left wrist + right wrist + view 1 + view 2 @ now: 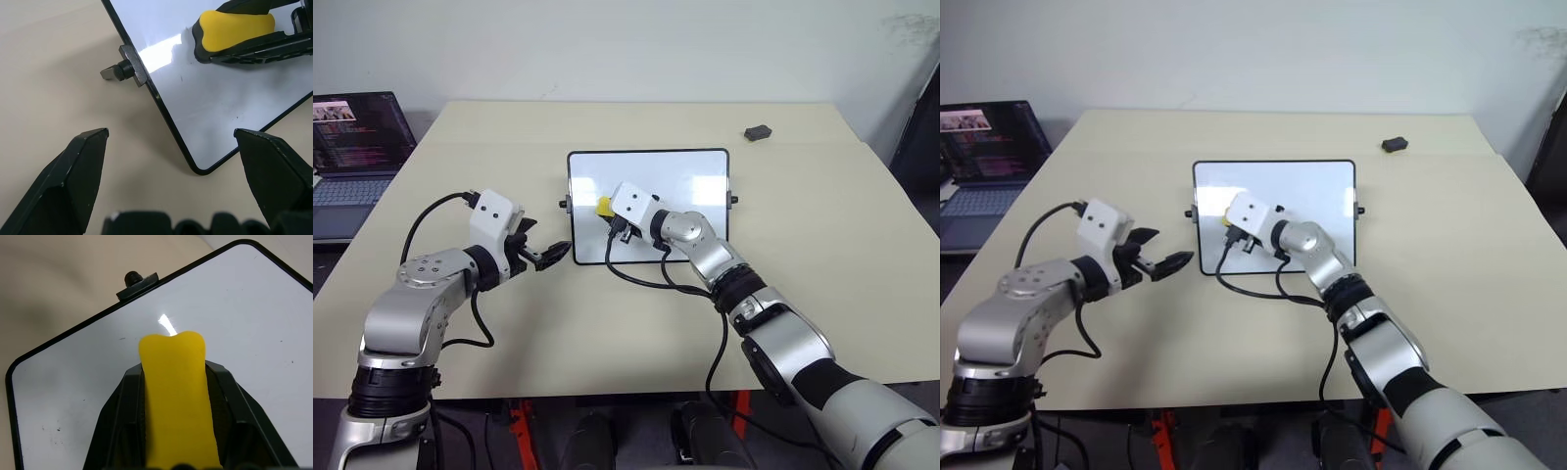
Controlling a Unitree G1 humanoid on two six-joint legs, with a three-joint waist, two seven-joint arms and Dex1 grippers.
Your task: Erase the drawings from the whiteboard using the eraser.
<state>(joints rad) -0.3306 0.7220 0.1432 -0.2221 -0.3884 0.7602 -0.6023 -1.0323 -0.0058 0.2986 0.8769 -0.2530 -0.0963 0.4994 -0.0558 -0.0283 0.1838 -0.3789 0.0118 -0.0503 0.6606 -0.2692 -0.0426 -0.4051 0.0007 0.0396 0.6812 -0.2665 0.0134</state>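
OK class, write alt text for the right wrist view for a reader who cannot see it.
A yellow eraser is clamped in the right pincer over a glossy whiteboard with a thin black frame. A black knob juts from one short side, and beige table lies beyond.

whiteboard (690, 171): small glossy white rectangle, thin black frame, rounded corners, a black knob on each short side; lies flat
eraser (177, 396): bright yellow oblong block with a dark underside, over the whiteboard's left half, near the left knob
drawings: no clear squiggles on the whiteboard, only faint dark specks (50, 429) near its left corners
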